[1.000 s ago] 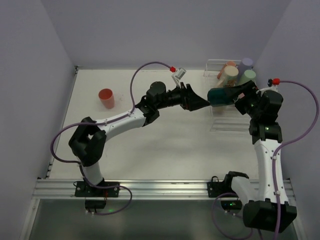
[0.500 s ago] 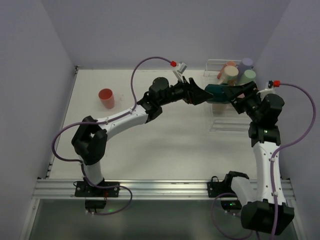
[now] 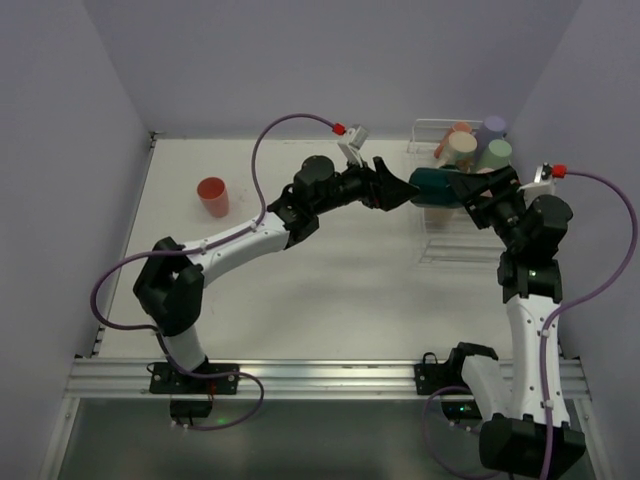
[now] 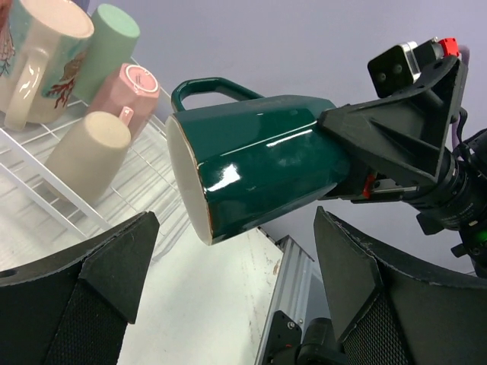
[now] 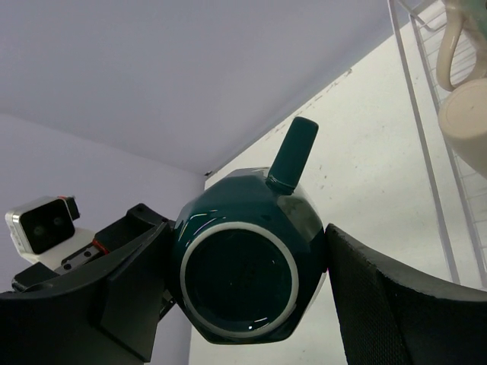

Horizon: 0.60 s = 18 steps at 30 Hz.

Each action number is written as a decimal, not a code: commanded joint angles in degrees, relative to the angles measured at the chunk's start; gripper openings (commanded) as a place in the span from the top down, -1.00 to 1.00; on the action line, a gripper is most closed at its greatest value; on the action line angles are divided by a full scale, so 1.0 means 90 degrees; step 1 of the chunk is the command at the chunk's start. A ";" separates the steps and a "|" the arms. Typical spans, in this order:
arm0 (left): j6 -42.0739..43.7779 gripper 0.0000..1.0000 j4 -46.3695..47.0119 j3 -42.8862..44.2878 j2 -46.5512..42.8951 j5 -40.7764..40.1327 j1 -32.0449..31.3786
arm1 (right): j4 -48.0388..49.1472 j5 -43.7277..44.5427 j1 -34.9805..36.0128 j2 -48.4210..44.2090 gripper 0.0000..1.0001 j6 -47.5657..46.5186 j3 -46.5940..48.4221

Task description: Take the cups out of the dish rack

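My right gripper point(image 3: 462, 190) is shut on the base end of a dark green mug point(image 3: 432, 186) and holds it on its side in the air by the near left end of the dish rack point(image 3: 455, 245). In the right wrist view the mug point(image 5: 242, 266) sits between my fingers point(image 5: 365, 304). My left gripper point(image 3: 400, 187) is open, and the mug's white rim point(image 4: 186, 182) faces it just in front of the fingertips. The mug's handle points back. A red cup point(image 3: 212, 195) stands on the table at the far left.
In the rack lie a tan cup point(image 3: 462, 148), a salmon one point(image 3: 455, 130), a lavender one point(image 3: 493, 126) and a light green one point(image 3: 498, 152). The left wrist view also shows a printed cream mug point(image 4: 38, 53) and a pink cup point(image 4: 137, 87). The back wall is close behind the rack.
My left gripper has moved slightly back, up to the mug's open end. My right gripper has lifted the mug a little.
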 commanded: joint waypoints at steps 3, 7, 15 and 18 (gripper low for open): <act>-0.0057 -0.81 0.0192 0.0226 0.0057 0.0266 -0.0007 | 0.0936 -0.0502 -0.0001 -0.0227 0.51 0.0275 0.0263; -0.0466 -0.80 0.0827 0.0372 0.0263 0.0812 -0.0016 | 0.1168 -0.0794 -0.0001 -0.0139 0.51 0.0421 0.0146; -0.0984 -0.38 0.1531 0.0207 0.0332 0.1204 -0.0007 | 0.1580 -0.1165 -0.0001 0.0173 0.51 0.0636 -0.0068; -0.1043 -0.04 0.1746 0.0061 0.0225 0.1214 -0.0007 | 0.1649 -0.1138 -0.0001 0.0251 0.51 0.0656 -0.0225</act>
